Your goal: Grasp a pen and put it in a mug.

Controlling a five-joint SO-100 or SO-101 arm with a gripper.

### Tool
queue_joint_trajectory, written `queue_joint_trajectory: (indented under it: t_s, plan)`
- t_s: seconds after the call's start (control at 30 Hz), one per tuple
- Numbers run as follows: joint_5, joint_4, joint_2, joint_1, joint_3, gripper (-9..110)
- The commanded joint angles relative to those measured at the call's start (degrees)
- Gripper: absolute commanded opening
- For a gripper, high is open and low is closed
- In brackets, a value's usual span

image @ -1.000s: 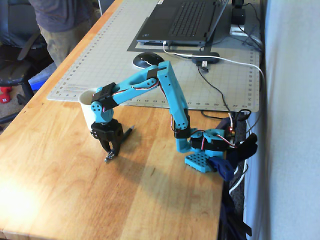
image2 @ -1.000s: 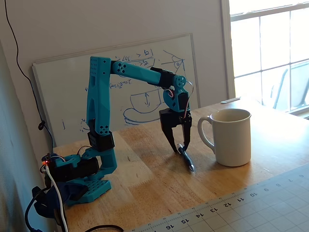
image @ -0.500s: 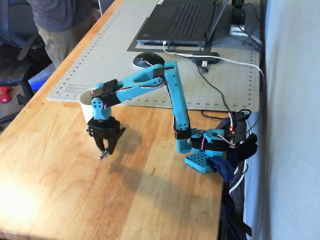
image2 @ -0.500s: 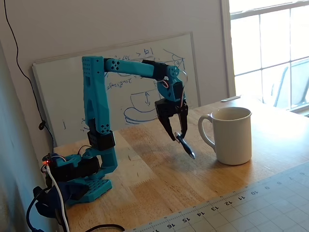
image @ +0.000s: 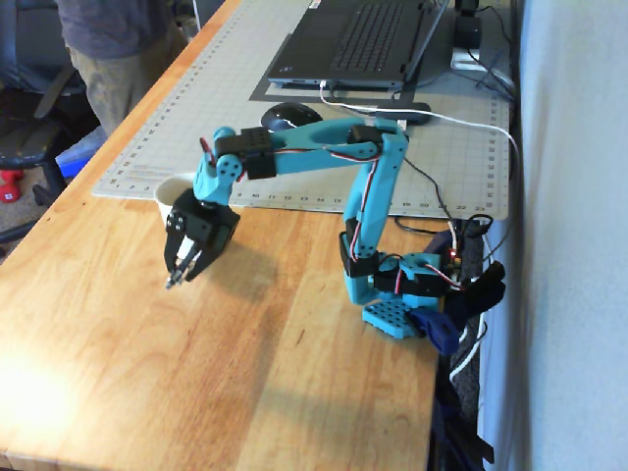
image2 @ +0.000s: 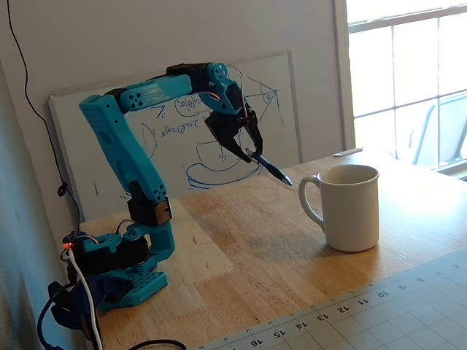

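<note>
Wooden table (image2: 408, 211): one, bearing everything else. Cutting mat (image: 235, 98): one, covering the far part of the table in the high fixed view, carrying one laptop (image: 363, 39) and one mouse (image: 285, 116). Whiteboard (image2: 95, 138): one, leaning on the wall behind the arm in the low fixed view.

Arm (image2: 124, 157): one, teal, base at the table edge, upper links reaching toward the mug.

Mug (image2: 352, 206): one, cream-white, upright on the table, mouth open upward, handle (image2: 306, 200) turned toward the arm. Partly hidden behind the wrist in the high fixed view; only part of the rim (image: 169, 186) and side wall visible there.

Gripper (image2: 250, 152): one, black, raised well clear of the table, fingers closed on the pen's upper end.

Pen (image2: 268, 167): one, dark, held in the air. Long axis tilted, sloping down from the fingers toward the mug, free end pointing at the handle side. In the low fixed view, lower end near rim height and short of the rim, on the arm's side of the handle.

Deciding relation: mug opening lying beyond the pen's lower end, further along the direction the pen points. Judged requirement: carry onward over the rim and bring the axis nearer vertical before release; as tilted now, likely to strike the handle or rim.
</note>
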Motion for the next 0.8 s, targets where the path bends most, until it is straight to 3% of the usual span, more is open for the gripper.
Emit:
queue_joint_trajectory:
  t_s: [0.0,0.37,0.57,0.77]
  plan:
    - [6.86,-9.05,12.66,2.2,2.37,1]
    - [32.61,-45.18,24.79,12.83,16.17,1]
    - [36.47,-60.03,27.6,18.11,19.16,1]
    - [36.47,-64.78,27.69,25.84,24.26,1]
